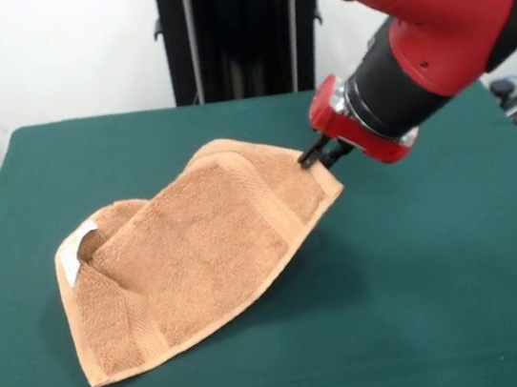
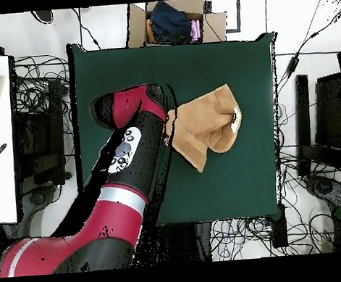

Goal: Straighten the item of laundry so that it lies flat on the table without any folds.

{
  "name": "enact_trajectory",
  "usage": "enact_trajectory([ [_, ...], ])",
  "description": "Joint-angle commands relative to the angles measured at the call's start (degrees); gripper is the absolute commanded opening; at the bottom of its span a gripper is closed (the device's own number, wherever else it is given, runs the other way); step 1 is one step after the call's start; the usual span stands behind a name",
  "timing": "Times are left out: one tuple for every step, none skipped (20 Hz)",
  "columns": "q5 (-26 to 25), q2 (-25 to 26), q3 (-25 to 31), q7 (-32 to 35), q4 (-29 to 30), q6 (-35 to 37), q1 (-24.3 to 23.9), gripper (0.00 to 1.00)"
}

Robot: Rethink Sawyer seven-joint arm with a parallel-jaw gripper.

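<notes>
Front view: The small orange-tan terry hand towel (image 1: 196,260) lies near the middle of the large dark green felt-covered table (image 1: 447,302). It is not flat. One end is raised off the cloth surface, and the opposite end is folded over on itself, with a small white label (image 1: 76,250) showing at that fold. The black gripper (image 1: 322,155) on the red and black arm (image 1: 428,25) is clenched on the raised corner of the towel, holding that corner above the table.

The step in hand appears to be drawing the raised end away from the folded end. To do it well, the pull should run along the towel's long axis and stay low, so that the resting end anchors by friction and the doubled layer slides open rather than the whole towel dragging. The corner should be released only once it is down on the table.

Overhead view: The towel (image 2: 205,126) sits toward one side of the table (image 2: 227,186), just beside the arm (image 2: 131,157). The gripper itself is hidden under the arm here, so its closure cannot be confirmed from this view. Bare green surface surrounds the towel on every side but the arm's, the widest open stretches lying above and below the towel. The table edge beside the label end is the nearest, so the pull is best directed away from it.
</notes>
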Motion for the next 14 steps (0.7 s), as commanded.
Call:
enact_trajectory([
  [3.38,3.43,1.5,17.1,-3.81,4.78,-1.2,0.0],
  [3.42,3.81,1.52,17.27,-4.23,4.97,-1.15,0.0],
  [3.62,4.16,1.59,17.44,-4.7,5.18,-1.21,0.0],
  [3.7,4.6,1.55,17.64,-5.43,5.62,-1.2,0.0],
  [3.79,5.05,1.5,17.83,-6.17,6.05,-1.19,0.0],
  [3.86,5.5,1.4,18.09,-6.86,6.55,-1.15,0.0],
  [3.95,5.82,1.33,18.3,-7.24,6.57,-1.11,0.0],
  [4.05,6.27,1.25,18.6,-7.78,6.76,-1.09,0.0],
  [4.14,6.78,1.2,18.86,-8.37,6.84,-1.07,0.0],
  [4.17,6.96,1.04,19.11,-8.53,6.8,-0.97,0.0],
  [4.26,7.36,0.95,19.38,-9.06,7.08,-0.91,0.0],
  [4.36,7.68,0.77,19.61,-9.58,7.32,-0.84,0.0],
  [4.56,8.09,0.72,19.72,-10.26,7.93,-0.88,0.0],
  [4.8,8.51,0.51,19.84,-10.96,8.38,-0.9,0.0],
])
